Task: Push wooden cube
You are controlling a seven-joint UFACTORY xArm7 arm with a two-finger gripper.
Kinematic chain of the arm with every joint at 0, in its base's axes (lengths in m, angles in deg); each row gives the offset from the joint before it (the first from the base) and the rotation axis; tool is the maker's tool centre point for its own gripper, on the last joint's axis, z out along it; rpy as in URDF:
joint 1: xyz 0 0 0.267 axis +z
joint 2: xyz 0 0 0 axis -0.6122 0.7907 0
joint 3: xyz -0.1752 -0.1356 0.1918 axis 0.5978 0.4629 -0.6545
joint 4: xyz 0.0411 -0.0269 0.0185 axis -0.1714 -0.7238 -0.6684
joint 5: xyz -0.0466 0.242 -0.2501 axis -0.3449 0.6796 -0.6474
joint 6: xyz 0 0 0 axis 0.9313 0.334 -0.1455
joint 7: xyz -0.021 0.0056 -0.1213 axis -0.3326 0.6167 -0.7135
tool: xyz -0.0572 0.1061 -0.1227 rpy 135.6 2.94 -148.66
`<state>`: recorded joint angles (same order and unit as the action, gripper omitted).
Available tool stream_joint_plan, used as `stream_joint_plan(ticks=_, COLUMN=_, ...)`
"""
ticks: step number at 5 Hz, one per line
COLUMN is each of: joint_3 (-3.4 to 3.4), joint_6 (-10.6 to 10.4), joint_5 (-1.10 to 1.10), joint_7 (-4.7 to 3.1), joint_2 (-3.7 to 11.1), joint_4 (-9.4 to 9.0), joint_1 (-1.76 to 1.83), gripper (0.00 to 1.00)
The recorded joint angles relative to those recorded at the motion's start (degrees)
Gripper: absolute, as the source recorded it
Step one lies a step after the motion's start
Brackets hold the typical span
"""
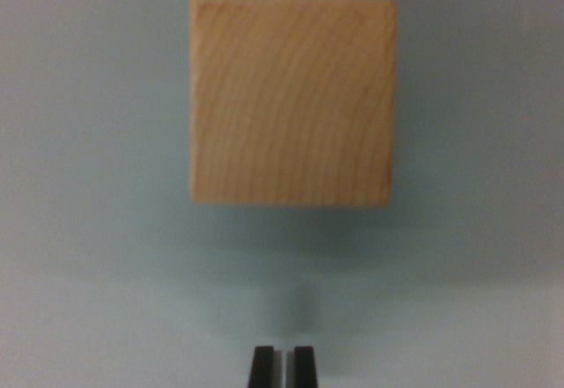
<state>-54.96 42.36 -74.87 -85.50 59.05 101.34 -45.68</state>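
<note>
A light wooden cube [293,100] with curved grain fills the upper middle of the wrist view, resting on a pale grey surface [88,229]. My gripper [283,366] shows at the bottom edge as two black fingertips pressed nearly together, with only a thin sliver between them and nothing held. The fingertips sit below the cube in the picture, apart from it, roughly in line with its middle. The view is slightly blurred.
Pale grey surface surrounds the cube on all sides. A soft shadow [304,304] lies on the surface between the cube and the fingertips.
</note>
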Motion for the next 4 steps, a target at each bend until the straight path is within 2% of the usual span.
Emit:
stream_joint_plan(ticks=1, joint_3=0.0, joint_6=0.0, joint_5=0.0, joint_7=0.0, joint_2=0.0, joint_4=0.0, joint_1=0.0, gripper=1.0)
stream_joint_plan(ticks=2, joint_3=-0.13, joint_6=0.6, joint_5=0.16, joint_7=0.09, joint_2=1.19, joint_4=1.81, joint_1=0.07, gripper=1.0)
stream_joint_plan(ticks=3, joint_3=-0.13, joint_6=0.6, joint_5=0.16, joint_7=0.09, joint_2=1.19, joint_4=1.81, joint_1=0.07, gripper=1.0)
stream_joint_plan(ticks=4, joint_3=-0.28, joint_6=1.4, joint_5=0.35, joint_7=0.21, joint_2=2.62, joint_4=3.99, joint_1=0.15, gripper=1.0)
